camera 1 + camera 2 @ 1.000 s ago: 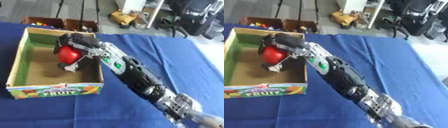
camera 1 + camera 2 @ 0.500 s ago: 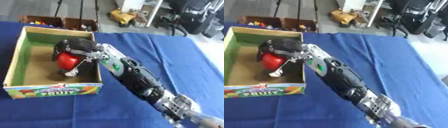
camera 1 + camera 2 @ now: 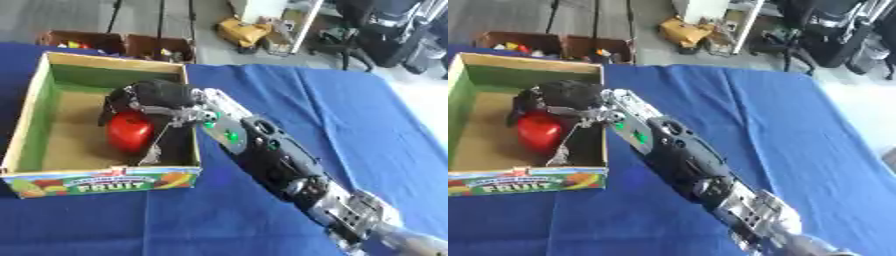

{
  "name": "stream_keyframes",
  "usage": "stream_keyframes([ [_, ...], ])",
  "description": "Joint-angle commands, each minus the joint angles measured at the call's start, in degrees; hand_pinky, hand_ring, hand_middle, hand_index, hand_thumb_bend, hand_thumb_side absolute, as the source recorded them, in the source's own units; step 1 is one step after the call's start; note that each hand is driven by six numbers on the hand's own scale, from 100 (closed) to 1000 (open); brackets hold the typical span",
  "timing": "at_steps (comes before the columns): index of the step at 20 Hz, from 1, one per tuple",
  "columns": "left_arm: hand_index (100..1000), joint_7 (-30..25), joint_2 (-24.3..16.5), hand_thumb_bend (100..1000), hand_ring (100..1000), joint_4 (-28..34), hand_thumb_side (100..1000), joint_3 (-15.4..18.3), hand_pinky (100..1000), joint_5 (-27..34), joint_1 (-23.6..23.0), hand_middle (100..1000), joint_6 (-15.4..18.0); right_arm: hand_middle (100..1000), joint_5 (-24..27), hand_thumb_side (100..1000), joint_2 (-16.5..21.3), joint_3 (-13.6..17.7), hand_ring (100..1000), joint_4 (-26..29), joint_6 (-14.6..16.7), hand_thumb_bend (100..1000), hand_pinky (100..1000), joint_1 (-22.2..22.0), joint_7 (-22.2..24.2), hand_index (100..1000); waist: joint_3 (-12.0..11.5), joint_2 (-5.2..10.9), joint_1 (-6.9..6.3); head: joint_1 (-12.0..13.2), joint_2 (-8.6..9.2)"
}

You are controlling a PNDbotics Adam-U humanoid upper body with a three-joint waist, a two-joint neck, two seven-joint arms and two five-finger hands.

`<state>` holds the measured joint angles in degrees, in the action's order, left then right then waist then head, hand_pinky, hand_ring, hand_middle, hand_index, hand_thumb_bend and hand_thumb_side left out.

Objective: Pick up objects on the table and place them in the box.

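A red round fruit [image 3: 129, 132] lies low inside the cardboard fruit box [image 3: 105, 181], just right of its middle. My right hand [image 3: 159, 96] hovers just above the fruit, its arm reaching in from the lower right across the blue table. The fingertips sit at the fruit's upper left. The thumb [image 3: 154, 149] stretches down past its right side to the box floor. The fingers look relaxed rather than curled round the fruit. My left hand shows in neither view.
The box has green inner walls and a "FRUIT" label on its front. Blue cloth [image 3: 332, 115] covers the table to the right and in front. Two brown crates [image 3: 122, 45] with small items stand on the floor beyond the table, with chairs and clutter farther back.
The hand carried the red fruit down into the box. The fruit now sits lower under the palm, and the thumb has straightened beside it.
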<state>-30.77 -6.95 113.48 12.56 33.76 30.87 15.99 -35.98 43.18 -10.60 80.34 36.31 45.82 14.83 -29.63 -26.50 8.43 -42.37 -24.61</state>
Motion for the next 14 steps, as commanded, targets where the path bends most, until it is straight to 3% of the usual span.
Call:
stream_keyframes([
  [1, 915, -0.03, -0.48, 100, 668, 1.11, 905, 0.05, 675, -0.12, 0.74, 762, -0.18, 643, 1.05, 531, 1.68, 1.13, 615, 2.58, -0.43, 633, 447, 0.32, -0.95, 779, 0.29, 1.29, -0.77, 0.11, 0.4],
  [6, 915, 0.12, -0.56, 100, 669, 1.11, 904, 0.05, 676, -0.19, 0.56, 762, -0.32, 610, 6.2, 576, 2.02, 2.88, 593, 6.25, -2.65, 616, 432, -0.26, -2.26, 785, 1.41, 1.66, -1.14, 0.61, 0.24],
  [14, 914, 0.29, -0.58, 100, 671, 1.11, 896, -0.03, 677, -0.01, 0.21, 762, -0.1, 605, 20.2, 628, 3.17, 8.2, 590, 15.12, -10.9, 571, 451, -0.7, -5.09, 798, 2.3, 2.27, -2.27, 1.75, -0.09],
])
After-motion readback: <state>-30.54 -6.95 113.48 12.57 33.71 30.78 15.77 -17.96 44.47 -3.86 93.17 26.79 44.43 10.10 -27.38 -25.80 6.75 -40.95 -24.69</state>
